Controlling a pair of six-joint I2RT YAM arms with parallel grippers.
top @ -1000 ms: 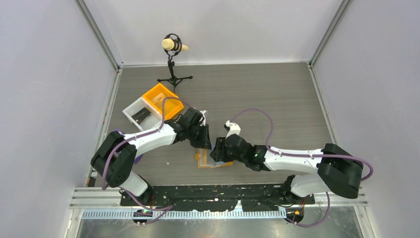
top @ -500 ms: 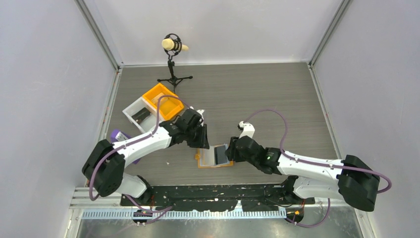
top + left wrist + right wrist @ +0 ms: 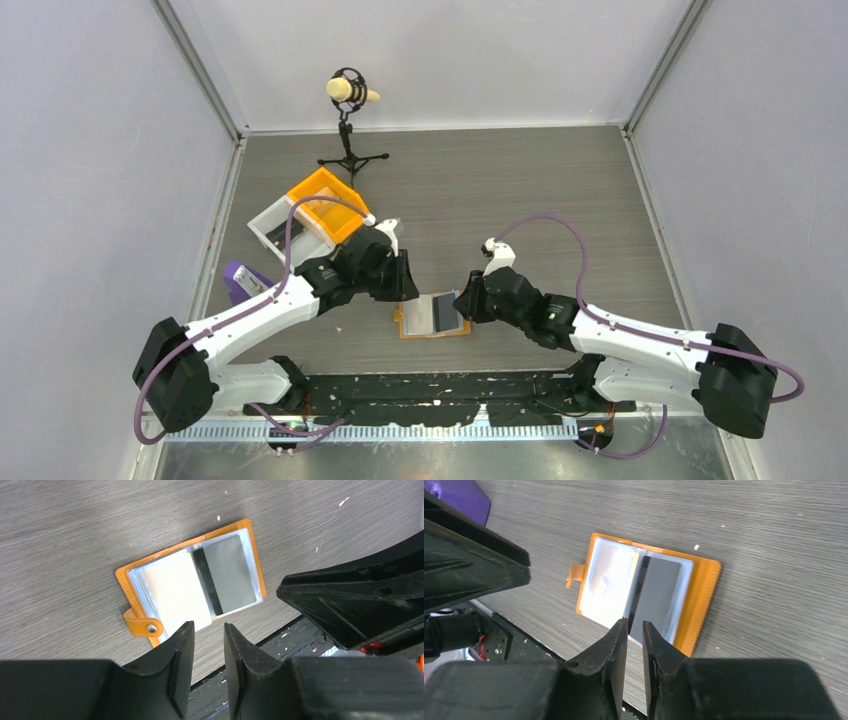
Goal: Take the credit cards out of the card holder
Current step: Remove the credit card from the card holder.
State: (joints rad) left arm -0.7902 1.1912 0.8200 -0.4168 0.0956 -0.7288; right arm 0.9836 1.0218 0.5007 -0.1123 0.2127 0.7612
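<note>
— Left gripper, how does it stand?
— Fingers narrowly parted with nothing between them, over the edge of the card holder. The right gripper is the same: a slim gap, empty.
— Where is the card holder?
— Lying open on the table at 6 o'clock, near the arms' bases. From overhead the left gripper sits at its 10 o'clock and the right at its 3 o'clock.
— What do the wrist cameras add?
— A dark credit card in one clear pocket, a pale page opposite, and a snap tab. The right wrist also catches a purple object at 11 o'clock. Only the top view shows the orange bin, the white bin and the microphone.
— Any writing?
— A faint mark on the pale page, too blurred to read.
</note>
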